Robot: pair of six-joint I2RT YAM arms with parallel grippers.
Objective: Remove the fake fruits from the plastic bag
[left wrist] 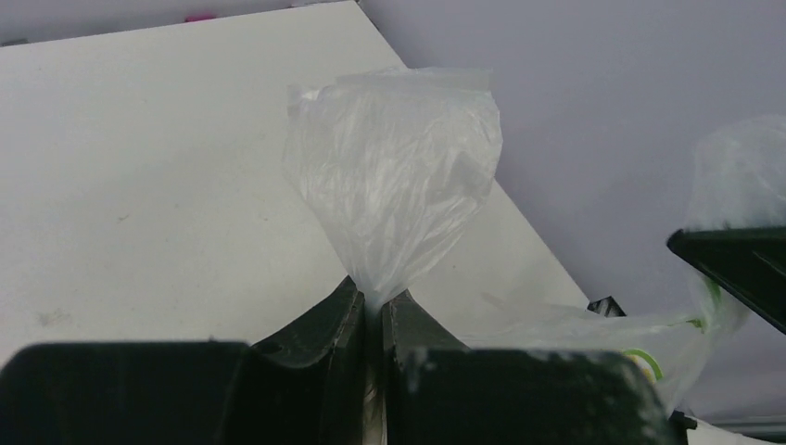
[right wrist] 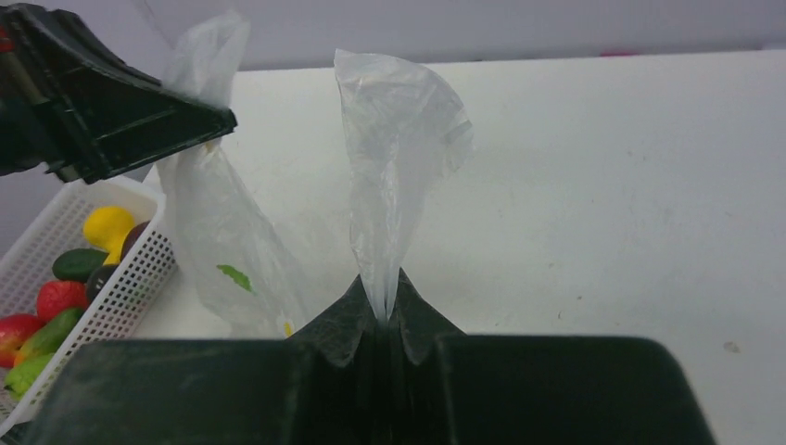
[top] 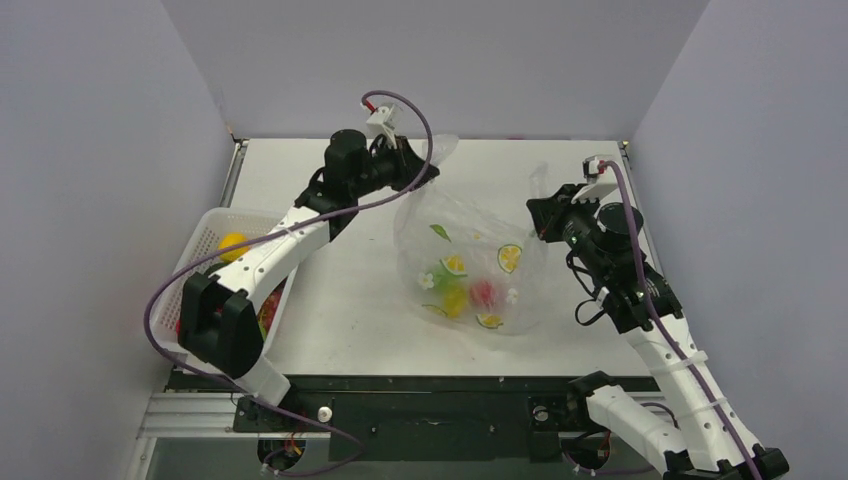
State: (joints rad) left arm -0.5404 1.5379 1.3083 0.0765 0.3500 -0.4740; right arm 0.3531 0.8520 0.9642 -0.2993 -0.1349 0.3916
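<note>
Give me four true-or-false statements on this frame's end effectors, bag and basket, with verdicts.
1. The left end effector is shut on the clear lime-printed plastic bag. True.
2. The right end effector is open and holds nothing. False: it pinches the bag's film too.
3. The bag holds no fruit. False: a yellow plastic fruit and a red plastic fruit lie inside.
4. The white lattice plastic basket holds several glossy plastic fruits. True.

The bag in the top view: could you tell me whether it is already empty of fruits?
No, a yellow fruit and a red fruit show through the film of the bag.
</note>
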